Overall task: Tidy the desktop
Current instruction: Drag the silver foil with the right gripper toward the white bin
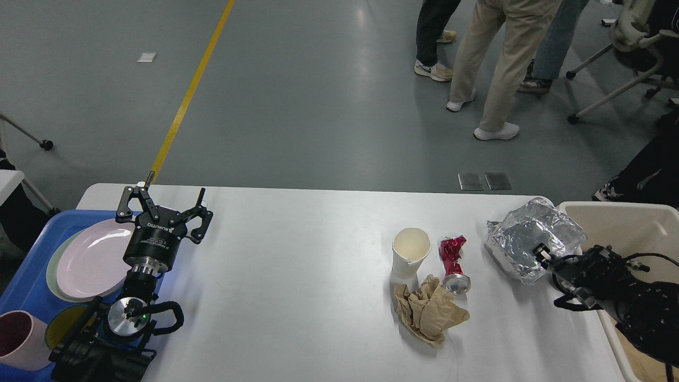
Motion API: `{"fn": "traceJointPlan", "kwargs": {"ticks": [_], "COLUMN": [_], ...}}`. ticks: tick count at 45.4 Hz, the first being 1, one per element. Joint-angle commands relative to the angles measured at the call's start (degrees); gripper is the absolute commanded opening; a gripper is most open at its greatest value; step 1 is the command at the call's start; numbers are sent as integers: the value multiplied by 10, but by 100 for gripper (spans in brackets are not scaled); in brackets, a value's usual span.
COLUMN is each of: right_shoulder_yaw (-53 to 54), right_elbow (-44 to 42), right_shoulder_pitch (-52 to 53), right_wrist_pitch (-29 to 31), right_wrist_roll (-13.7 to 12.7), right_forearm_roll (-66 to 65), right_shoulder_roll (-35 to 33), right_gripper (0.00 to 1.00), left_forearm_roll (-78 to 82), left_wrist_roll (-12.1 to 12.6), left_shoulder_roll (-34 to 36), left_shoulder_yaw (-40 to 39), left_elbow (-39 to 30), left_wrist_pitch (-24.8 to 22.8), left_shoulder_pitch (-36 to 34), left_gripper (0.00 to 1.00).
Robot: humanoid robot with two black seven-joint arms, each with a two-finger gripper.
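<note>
The white desktop [297, 276] carries litter on its right half: a white paper cup [410, 253], a crushed red can [453, 262], a crumpled brown paper [427, 313] and a crumpled sheet of foil [530, 240]. My right gripper [542, 252] comes in low from the right and its tip rests against the foil's near right edge. Its fingers show dark and end-on, so their state is unclear. My left gripper [163, 200] is held level at the table's left edge, open and empty.
A beige bin [620, 218] sits off the table's right end, under my right arm. A blue tray [32, 276] at the left holds a pink plate, a pale green plate, a pink cup [18, 339] and a bowl. People and a chair stand beyond the table.
</note>
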Motion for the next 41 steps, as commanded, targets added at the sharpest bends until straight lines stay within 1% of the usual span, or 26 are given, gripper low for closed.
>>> {"fn": "traceJointPlan", "kwargs": {"ticks": [1, 3, 4, 6, 10, 13, 32, 41], "right_shoulder_yaw": [1, 1, 1, 1, 0, 0, 1, 1], "right_elbow": [1, 1, 0, 0, 1, 0, 2, 11], "right_shoulder_pitch": [-2, -4, -4, -4, -4, -4, 0, 5], "right_wrist_pitch": [-1, -1, -1, -1, -1, -1, -1, 8], "right_wrist_roll": [-1, -3, -4, -5, -19, -25, -25, -25], "right_forearm_roll": [-1, -1, -1, -1, -1, -2, -1, -1], "right_shoulder_roll": [0, 0, 0, 0, 0, 0, -2, -15], "right_gripper": [15, 3, 0, 0, 0, 0, 0, 0], "left_forearm_roll": [0, 0, 0, 0, 0, 0, 0, 0], "left_wrist_roll": [0, 0, 0, 0, 0, 0, 0, 0], "left_shoulder_roll": [0, 0, 0, 0, 0, 0, 0, 0], "left_shoulder_yaw": [0, 0, 0, 0, 0, 0, 0, 0], "left_elbow": [0, 0, 0, 0, 0, 0, 0, 0], "left_wrist_pitch": [0, 0, 0, 0, 0, 0, 0, 0], "left_shoulder_pitch": [0, 0, 0, 0, 0, 0, 0, 0], "left_gripper": [97, 97, 97, 97, 97, 97, 97, 97]}}
